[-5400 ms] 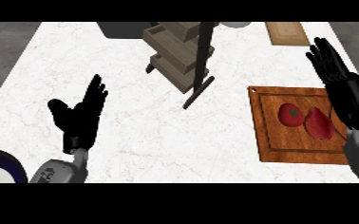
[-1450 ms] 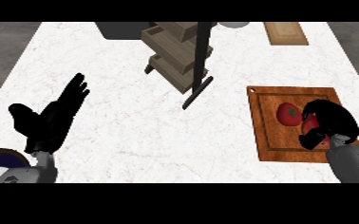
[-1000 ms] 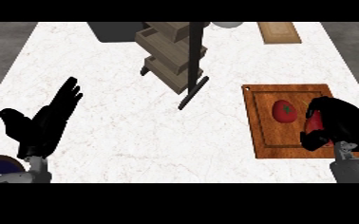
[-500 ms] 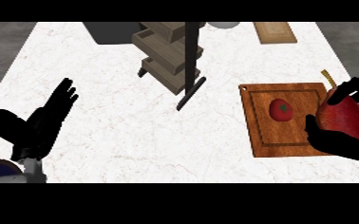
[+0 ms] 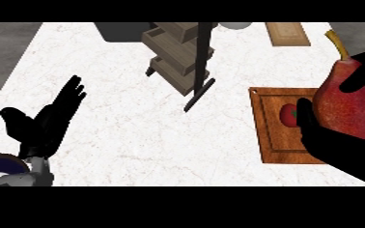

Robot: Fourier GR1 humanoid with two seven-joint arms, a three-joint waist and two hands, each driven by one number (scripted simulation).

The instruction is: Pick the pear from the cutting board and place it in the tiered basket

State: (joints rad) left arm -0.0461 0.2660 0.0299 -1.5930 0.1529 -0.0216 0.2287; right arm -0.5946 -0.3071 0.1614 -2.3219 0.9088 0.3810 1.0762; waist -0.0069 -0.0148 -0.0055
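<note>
Red pear (image 5: 341, 101) sits clasped in the right hand (image 5: 335, 147) above the cutting board (image 5: 274, 140).

— What has the right hand (image 5: 324, 140) got?
— The pear (image 5: 342, 101), red with a yellowish stem pointing up; the fingers curl round its lower side, and it sits large at the view's right edge, raised above the cutting board (image 5: 274, 147).
— Anything on the board?
— One small red fruit (image 5: 288, 115) lies on it, just left of the hand; the hand hides the board's right part.
— And the tiered basket (image 5: 178, 53)?
— Near the counter's (image 5: 143, 130) far edge, wooden trays on a dark post, well apart from the pear.
— The left hand (image 5: 44, 123)?
— Open at the lower left, fingers straight, holding nothing; a flat wooden board (image 5: 287, 33) lies at the back right.
</note>
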